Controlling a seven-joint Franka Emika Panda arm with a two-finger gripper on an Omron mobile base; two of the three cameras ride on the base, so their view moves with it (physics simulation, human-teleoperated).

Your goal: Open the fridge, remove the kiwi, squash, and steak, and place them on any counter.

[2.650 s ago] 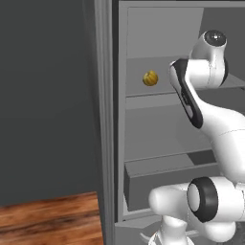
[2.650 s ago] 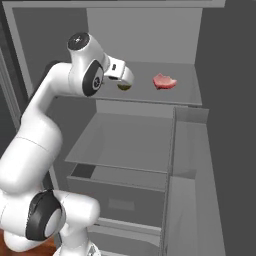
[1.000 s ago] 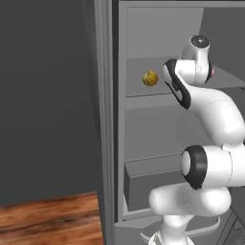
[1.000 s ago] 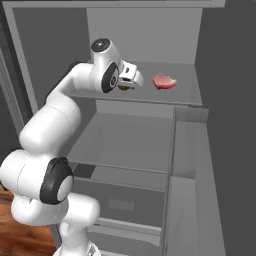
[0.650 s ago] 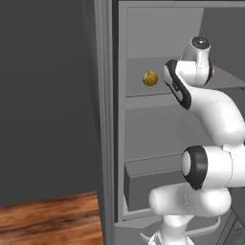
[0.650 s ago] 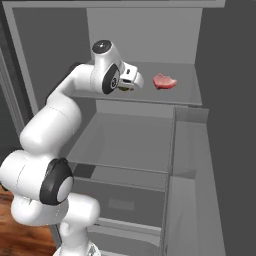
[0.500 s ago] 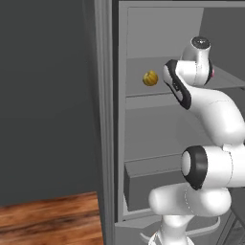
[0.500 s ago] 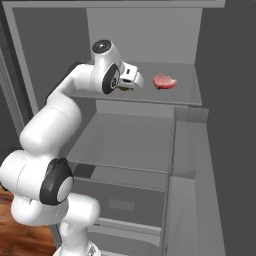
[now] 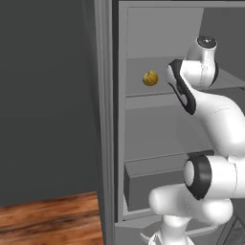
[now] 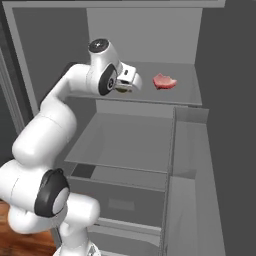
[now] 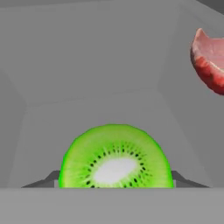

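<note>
My hand (image 11: 114,183) sits clamped on the kiwi (image 11: 115,158) dead ahead, steak (image 11: 211,61) lying beyond to the upper right.

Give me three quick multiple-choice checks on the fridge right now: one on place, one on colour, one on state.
1. Where is the squash?
A. top shelf, left end
B. drawer
C. floor

2. What colour is the kiwi face?
A. orange
B. bright green
C. pink

3. What is the state of the gripper?
A. wide open over the steak
C. shut on the kiwi
B. shut on nothing

Answers: 1 A, the squash sits on the fridge top shelf in the left base view. 2 B, green with a pale core. 3 C, a finger flanks each side of the kiwi; the steak lies apart.
</note>
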